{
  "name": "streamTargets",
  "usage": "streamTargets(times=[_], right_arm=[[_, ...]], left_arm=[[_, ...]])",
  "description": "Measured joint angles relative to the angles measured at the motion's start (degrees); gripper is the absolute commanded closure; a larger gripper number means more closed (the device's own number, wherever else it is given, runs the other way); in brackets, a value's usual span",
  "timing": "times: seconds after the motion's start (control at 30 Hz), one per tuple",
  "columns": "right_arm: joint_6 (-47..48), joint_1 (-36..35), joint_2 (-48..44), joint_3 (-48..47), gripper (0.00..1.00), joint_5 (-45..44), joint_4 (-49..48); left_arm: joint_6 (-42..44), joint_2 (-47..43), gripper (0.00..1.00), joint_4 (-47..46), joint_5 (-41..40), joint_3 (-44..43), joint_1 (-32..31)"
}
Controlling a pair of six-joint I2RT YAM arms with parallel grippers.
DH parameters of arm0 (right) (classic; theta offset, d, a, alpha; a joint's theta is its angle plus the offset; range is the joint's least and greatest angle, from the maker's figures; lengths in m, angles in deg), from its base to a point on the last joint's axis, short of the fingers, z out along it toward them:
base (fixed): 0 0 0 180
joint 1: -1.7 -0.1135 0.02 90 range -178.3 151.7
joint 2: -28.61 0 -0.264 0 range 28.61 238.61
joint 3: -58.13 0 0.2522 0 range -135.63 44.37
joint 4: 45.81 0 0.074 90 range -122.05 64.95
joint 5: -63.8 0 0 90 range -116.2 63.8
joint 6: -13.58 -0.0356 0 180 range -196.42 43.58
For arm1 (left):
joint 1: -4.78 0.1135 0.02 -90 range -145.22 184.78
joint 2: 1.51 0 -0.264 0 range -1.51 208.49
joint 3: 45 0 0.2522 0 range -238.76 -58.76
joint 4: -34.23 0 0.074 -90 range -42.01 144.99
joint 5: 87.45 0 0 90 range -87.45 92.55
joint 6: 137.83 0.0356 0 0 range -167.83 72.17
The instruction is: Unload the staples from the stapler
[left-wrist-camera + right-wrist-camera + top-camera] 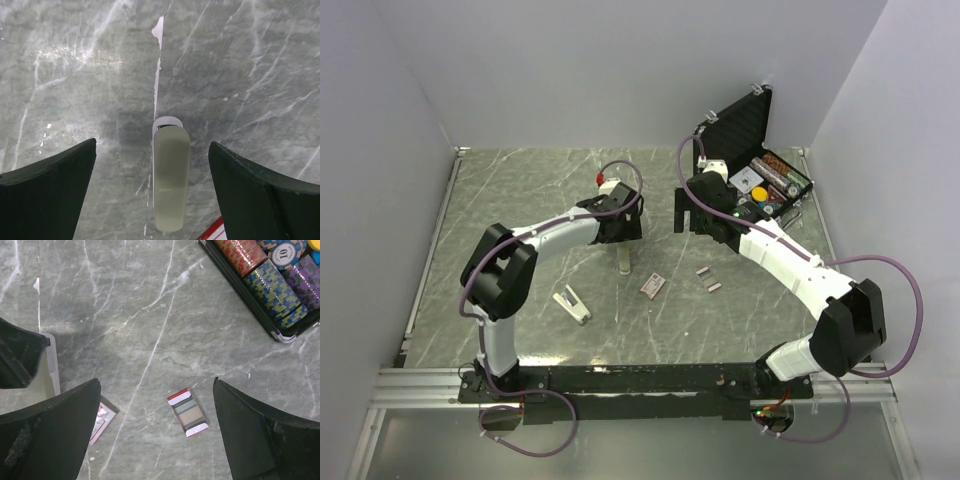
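Note:
A pale, translucent stapler (171, 180) lies on the marble table (520, 200), right under my left gripper (152, 141). The gripper is open, with one finger on each side and neither touching it. In the top view the stapler (623, 260) sticks out just in front of that gripper (618, 225). My right gripper (155, 380) is open and empty above a small open tray (187, 412) with red-and-white ends. Grey strips of staples (184, 406) lie in the tray. In the top view the tray shows as two tiny strips (708, 279), below the right gripper (692, 215).
The flat pink-and-white box (653, 285) lies between the stapler and the tray, and its edge shows in the right wrist view (102, 420). A white hinged piece (572, 305) lies front left. An open black case of poker chips (775, 180) stands back right, and its corner shows in the right wrist view (270, 280).

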Motion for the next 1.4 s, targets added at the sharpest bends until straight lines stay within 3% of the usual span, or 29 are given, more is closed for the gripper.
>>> streamTargets(times=[0.17, 0.3, 0.5, 1.03, 1.13, 1.17, 1.2, 1.4], right_arm=[[0.0, 0.0, 0.0, 0.02, 0.0, 0.0, 0.0], [0.0, 0.0, 0.0, 0.42, 0.0, -0.02, -0.02], [-0.02, 0.0, 0.0, 0.63, 0.0, -0.02, -0.02], [-0.02, 0.0, 0.0, 0.98, 0.0, 0.2, -0.02], [-0.02, 0.0, 0.0, 0.98, 0.0, 0.37, -0.02], [-0.02, 0.0, 0.0, 0.98, 0.0, 0.44, -0.02], [-0.02, 0.0, 0.0, 0.98, 0.0, 0.46, -0.02], [-0.02, 0.0, 0.02, 0.98, 0.0, 0.57, 0.04]], left_arm=[[-0.07, 2.25, 0.05, 0.09, -0.31, 0.02, -1.11], [-0.09, 3.02, 0.14, 0.22, -0.68, 0.02, -2.38], [-0.02, 3.58, 0.34, 0.28, -1.27, -0.44, -3.19], [0.15, 6.56, 0.6, 1.51, -5.97, -3.54, -4.92], [0.13, 6.56, 0.75, 1.77, -6.36, -3.54, -5.05], [0.09, 6.56, 0.83, 1.79, -6.4, -3.54, -5.07], [0.07, 6.56, 0.97, 1.79, -6.43, -3.52, -5.11], [-0.15, 5.35, 0.99, 0.81, -6.54, -1.68, -5.22]])
